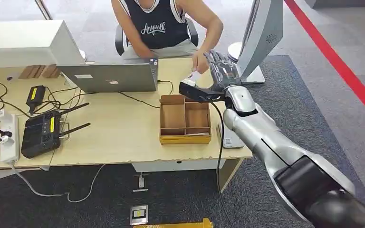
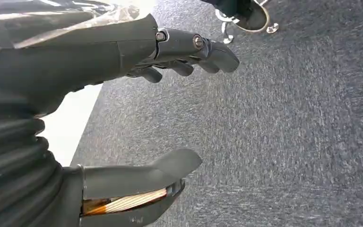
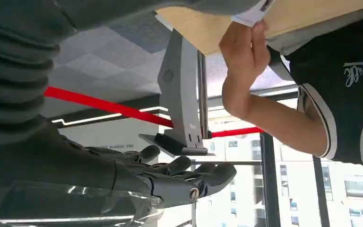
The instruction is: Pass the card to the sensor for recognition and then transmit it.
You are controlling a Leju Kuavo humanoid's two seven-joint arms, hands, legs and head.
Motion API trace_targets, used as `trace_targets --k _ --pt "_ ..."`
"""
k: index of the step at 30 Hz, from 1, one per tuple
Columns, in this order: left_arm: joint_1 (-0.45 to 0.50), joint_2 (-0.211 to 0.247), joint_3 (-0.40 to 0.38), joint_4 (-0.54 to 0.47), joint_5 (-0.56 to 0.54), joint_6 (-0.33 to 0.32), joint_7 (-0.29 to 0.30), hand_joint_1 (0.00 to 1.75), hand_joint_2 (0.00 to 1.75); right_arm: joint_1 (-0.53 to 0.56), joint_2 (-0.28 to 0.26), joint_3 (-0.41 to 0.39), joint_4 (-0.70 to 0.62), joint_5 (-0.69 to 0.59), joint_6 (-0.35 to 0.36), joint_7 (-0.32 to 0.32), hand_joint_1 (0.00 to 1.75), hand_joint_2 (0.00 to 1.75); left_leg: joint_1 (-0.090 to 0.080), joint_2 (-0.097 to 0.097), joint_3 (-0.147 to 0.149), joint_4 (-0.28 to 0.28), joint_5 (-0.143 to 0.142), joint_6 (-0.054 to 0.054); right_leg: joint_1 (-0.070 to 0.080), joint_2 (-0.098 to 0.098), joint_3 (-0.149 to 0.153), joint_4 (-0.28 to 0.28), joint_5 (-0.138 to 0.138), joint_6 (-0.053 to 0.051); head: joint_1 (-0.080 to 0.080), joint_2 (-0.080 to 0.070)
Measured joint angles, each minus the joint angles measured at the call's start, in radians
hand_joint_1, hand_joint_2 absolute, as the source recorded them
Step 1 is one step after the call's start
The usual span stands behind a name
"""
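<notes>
Handover item: small white card (image 1: 195,76), beyond the partitioned wooden tray (image 1: 185,119), pinched by person's hand (image 1: 200,61); my right hand (image 1: 221,69) released, so I'd withdraw straight.

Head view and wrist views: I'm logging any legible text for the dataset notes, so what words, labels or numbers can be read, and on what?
"Anywill", or close to it, in white script: the person's dark sleeveless shirt, upside down in the right wrist view.
Pale stickers on the laptop lid: too small to read.
Yellow label on the black controller: unreadable.
Card in the person's hand: no legible print.
</notes>
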Motion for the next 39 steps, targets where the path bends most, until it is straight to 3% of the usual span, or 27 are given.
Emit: trace_targets --k 7,15,18,23,24,32,39 --pt "0.001 0.000 -0.005 -0.001 0.000 0.000 0.000 0.00 1.75 0.000 0.002 0.000 0.011 -0.002 -0.001 -0.011 0.00 0.00 0.000 0.000 0.000 0.000 0.000 0.000 0.000 0.000 0.000 0.000 0.000 0.000 0.000 0.000" --pt "0.010 0.000 -0.004 -0.001 0.003 0.011 -0.014 0.00 1.75 0.022 0.003 -0.018 -0.014 -0.062 -0.061 -0.082 0.00 0.00 0.000 0.000 0.000 0.000 0.000 0.000 0.000 0.000 0.000 0.000 0.000 0.000 0.000 0.000" --pt "0.014 0.000 -0.002 -0.001 0.010 0.013 -0.020 0.00 1.75 0.070 -0.001 -0.034 -0.099 -0.097 -0.073 -0.106 0.00 0.00 0.000 0.000 0.000 0.000 0.000 0.000 0.000 0.000 0.000 0.000 0.000 0.000 0.000 0.000" --pt "0.015 0.000 0.021 -0.001 0.034 0.015 -0.006 0.00 1.75 0.197 -0.033 -0.045 -0.371 -0.088 -0.021 -0.056 0.00 0.00 0.000 0.000 0.000 0.000 0.000 0.000 0.000 0.000 0.000 0.000 -0.001 0.000 0.000 0.000" --pt "0.016 0.000 0.026 -0.001 0.039 0.016 -0.003 0.00 1.75 0.221 -0.042 -0.047 -0.429 -0.088 -0.006 -0.048 0.00 1.75 0.000 0.000 0.000 0.000 0.000 0.000 0.000 0.000 0.000 0.000 -0.001 0.000 -0.001 0.000" --pt "0.017 0.000 0.064 -0.001 0.048 0.018 -0.002 0.00 1.75 0.362 -0.127 -0.058 -0.738 -0.093 0.074 -0.025 0.00 1.75 0.000 0.000 0.000 0.000 -0.001 0.000 0.000 0.000 0.001 -0.001 -0.001 0.000 0.000 0.000" --pt "0.017 0.000 0.090 -0.001 0.051 0.023 -0.002 0.00 1.75 0.445 -0.175 -0.059 -0.853 -0.106 0.104 -0.012 0.00 1.75 0.000 0.000 0.000 0.000 -0.001 0.000 0.000 0.000 0.000 -0.001 -0.001 0.000 0.000 0.000"
